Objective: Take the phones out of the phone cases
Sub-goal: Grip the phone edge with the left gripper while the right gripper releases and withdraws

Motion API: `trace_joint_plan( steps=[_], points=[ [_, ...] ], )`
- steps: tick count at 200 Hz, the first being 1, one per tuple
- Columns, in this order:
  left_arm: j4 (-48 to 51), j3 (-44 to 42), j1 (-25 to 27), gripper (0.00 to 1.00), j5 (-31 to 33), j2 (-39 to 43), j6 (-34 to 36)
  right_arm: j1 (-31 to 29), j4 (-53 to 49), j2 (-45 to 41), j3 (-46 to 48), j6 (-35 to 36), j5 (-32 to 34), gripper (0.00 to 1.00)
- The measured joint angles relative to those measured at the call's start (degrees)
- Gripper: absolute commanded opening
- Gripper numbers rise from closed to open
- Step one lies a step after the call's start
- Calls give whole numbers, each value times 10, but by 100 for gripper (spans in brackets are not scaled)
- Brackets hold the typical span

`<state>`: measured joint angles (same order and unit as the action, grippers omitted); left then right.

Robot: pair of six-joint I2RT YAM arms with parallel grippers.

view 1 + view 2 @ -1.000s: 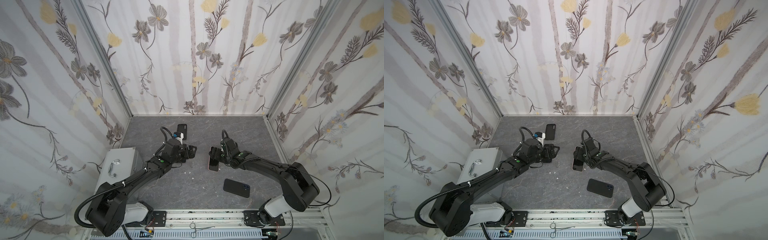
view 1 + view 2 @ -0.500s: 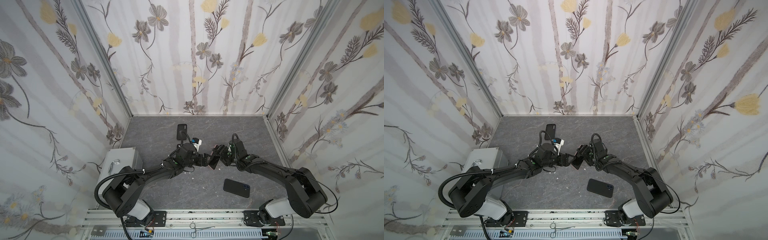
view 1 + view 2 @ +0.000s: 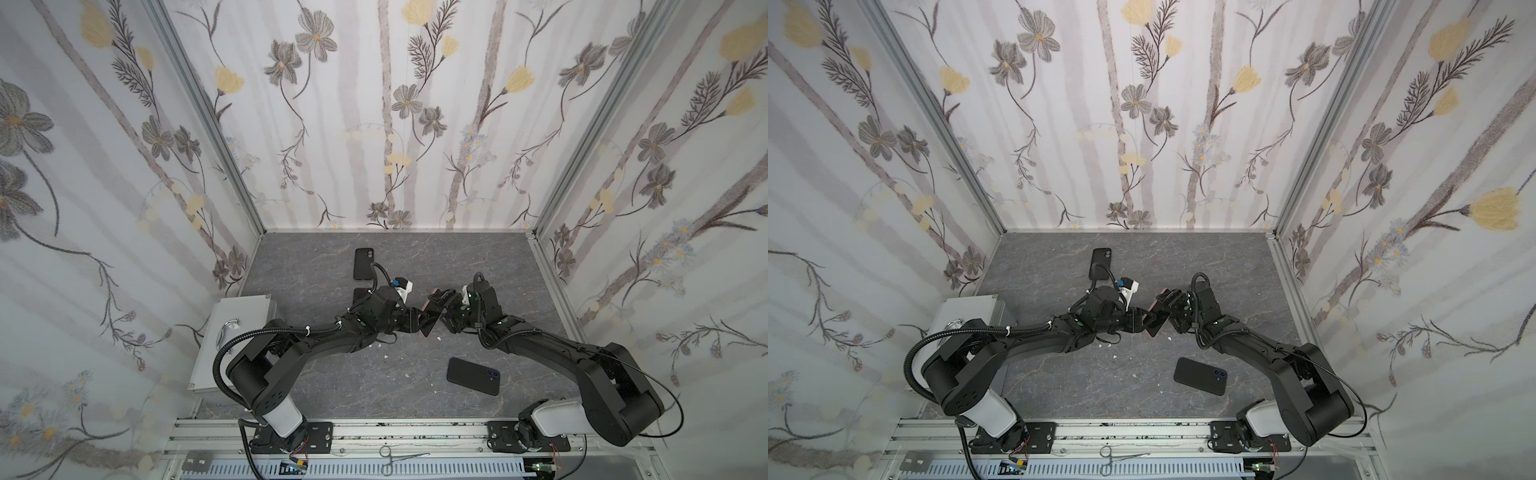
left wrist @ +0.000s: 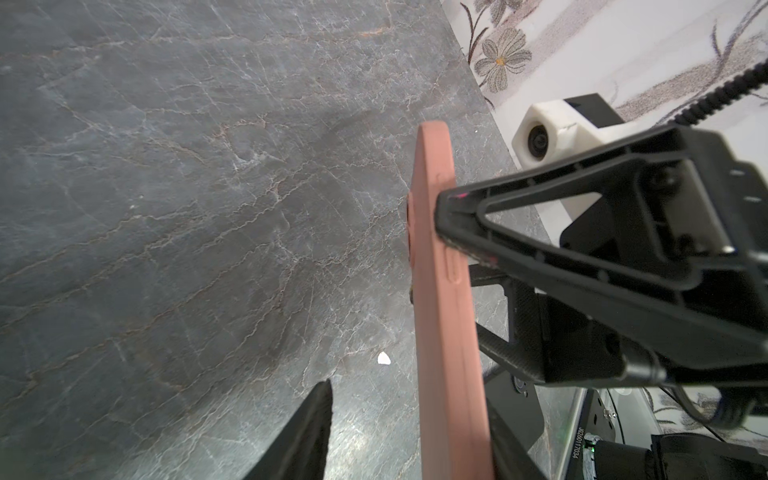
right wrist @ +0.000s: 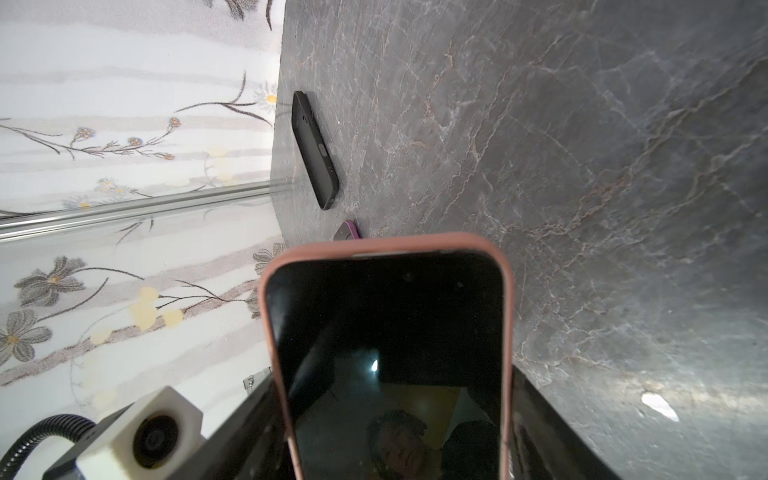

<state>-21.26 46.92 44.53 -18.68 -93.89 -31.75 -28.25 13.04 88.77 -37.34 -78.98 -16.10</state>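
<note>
Fingers [image 4: 582,274] of the right gripper [image 3: 444,309] pinch the case [image 4: 444,332] across its long edges, with one tip pressed into the side beside the button bumps. The left gripper [image 3: 419,322] straddles the end of the case nearer the table [image 4: 166,208], jaws spread. One finger [image 4: 316,424] stands clear of the case's back, and its mate shows partly past the case on the screen side.

The case is held tilted in the air over the middle of the table, touching nothing but the right fingers. The phone [image 5: 386,332] sits fully inside it, with the rim wrapping both visible corners of the screen, so I judge that no part of the removal is done. What is left is a second grip, peeling the rim off a corner, and pushing the phone out.

The case is matte dusty pink, looks soft and rubbery, and has rounded corners and moulded button ridges. The phone's face is glossy black glass and mirrors its surroundings. The fingers are black plastic, shaped as open triangular trusses. The table is dark grey stone with pale veins.
</note>
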Motion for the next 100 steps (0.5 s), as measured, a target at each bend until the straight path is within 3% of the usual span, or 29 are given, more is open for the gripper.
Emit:
trace_joint_plan(
  steps=[72,90,100],
  points=[
    [-10,7,3,0,-23,-4,5,11,-2,-5,7,-5,7,23],
    [-11,7,3,0,-23,2,8,12,-4,-14,7,0,13,27],
    [-12,7,3,0,-22,5,9,12,-4,-19,7,1,15,37]
  ],
)
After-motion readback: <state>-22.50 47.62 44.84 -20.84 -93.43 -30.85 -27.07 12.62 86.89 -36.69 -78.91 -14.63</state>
